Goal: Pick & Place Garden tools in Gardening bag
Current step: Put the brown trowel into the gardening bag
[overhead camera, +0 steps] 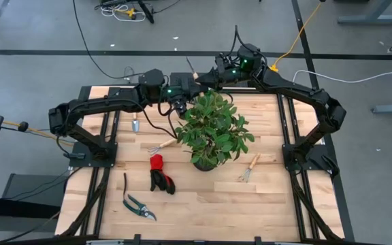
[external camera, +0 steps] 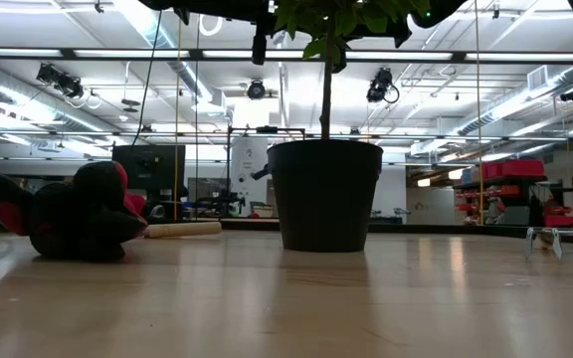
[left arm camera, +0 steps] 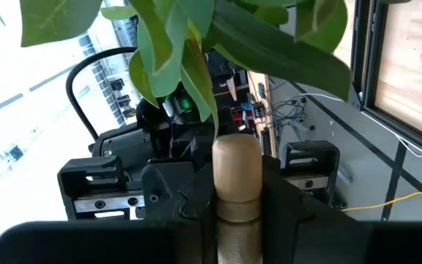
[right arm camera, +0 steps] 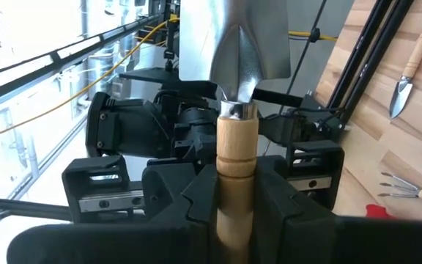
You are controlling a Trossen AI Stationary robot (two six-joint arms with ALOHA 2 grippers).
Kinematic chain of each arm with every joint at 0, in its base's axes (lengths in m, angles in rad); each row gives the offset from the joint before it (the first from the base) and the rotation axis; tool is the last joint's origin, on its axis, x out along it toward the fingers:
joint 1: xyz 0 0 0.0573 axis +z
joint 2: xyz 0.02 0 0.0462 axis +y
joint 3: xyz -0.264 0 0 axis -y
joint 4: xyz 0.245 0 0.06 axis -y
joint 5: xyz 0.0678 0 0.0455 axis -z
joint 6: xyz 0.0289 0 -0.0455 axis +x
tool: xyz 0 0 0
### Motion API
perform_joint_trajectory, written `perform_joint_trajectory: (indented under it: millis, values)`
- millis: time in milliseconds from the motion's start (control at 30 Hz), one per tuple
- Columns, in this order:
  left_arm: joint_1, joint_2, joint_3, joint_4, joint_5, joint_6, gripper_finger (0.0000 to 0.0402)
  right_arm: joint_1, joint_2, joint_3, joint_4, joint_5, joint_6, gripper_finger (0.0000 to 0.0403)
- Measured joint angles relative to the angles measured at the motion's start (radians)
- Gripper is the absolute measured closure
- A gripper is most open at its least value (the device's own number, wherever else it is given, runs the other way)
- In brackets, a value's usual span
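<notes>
From above, the right gripper and left gripper meet just behind the potted plant, at the table's far edge. Gloves, shears and a hand rake lie on its near side, with no gardening bag in sight. The low view shows the gloves and a wooden handle left of the pot and a hand rake right of it. At the wrists, the right gripper is clamped on the trowel and the left straddles its butt, grip uncertain. This looks like a handover, so the right should let go only once the left holds, keeping clear of the leaves.

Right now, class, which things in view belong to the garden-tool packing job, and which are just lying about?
Job: trowel, held in the right gripper, at the left gripper; small trowel; two hand rakes; gloves; pruning shears.
Lying about: potted plant; cable bundle on floor.
</notes>
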Motion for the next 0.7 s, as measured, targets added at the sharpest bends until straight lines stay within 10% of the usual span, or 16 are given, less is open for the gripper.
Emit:
perform_joint_trajectory:
  millis: [700]
  values:
    - [0.000,0.000,0.002,0.002,-0.029,-0.023,0.0332,0.000,0.000,0.000,0.026,-0.007,-0.005,0.0328]
